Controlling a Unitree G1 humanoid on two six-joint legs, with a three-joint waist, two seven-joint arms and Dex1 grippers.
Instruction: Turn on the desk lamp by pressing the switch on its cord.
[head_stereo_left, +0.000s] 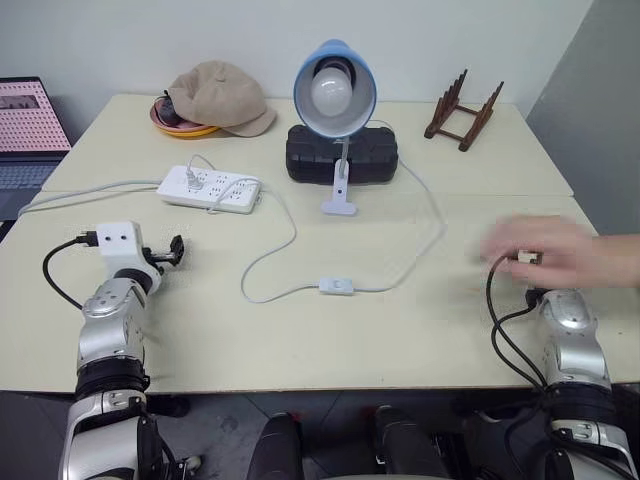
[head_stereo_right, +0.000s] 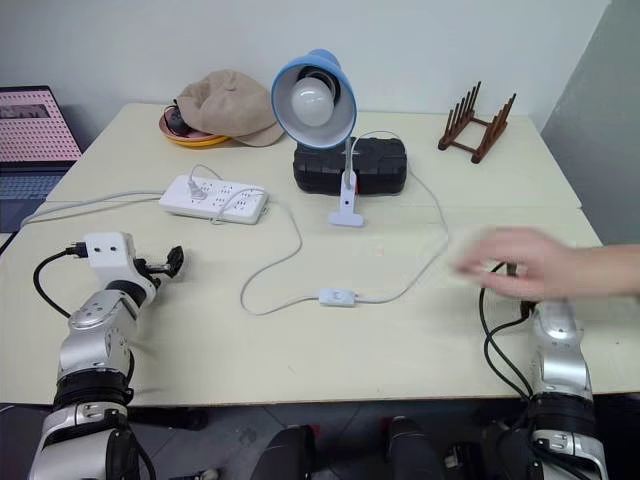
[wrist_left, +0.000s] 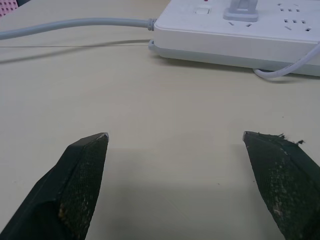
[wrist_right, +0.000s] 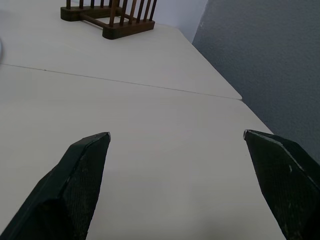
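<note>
Plainly nothing is pressed yet; the switch (head_stereo_left: 339, 286) lies flat on the tabletop (head_stereo_left: 300, 340) near the middle, on the cord (head_stereo_left: 270, 255) that loops from the power strip (head_stereo_left: 210, 189) at far left round to the desk lamp (head_stereo_left: 334, 95), whose bulb looks unlit; the left pincer (wrist_left: 175, 145) hangs low over bare tabletop near the strip, its fingers spread wide with nothing between them; the right pincer (wrist_right: 176, 142) is likewise wide apart and empty at the near right, where a person's hand (head_stereo_left: 545, 255) blurs across just above it. Either arm must travel inward to the switch; I judge it best to bring one fingertip straight down on the rocker, so the light housing doesn't skid or drag the cord.
</note>
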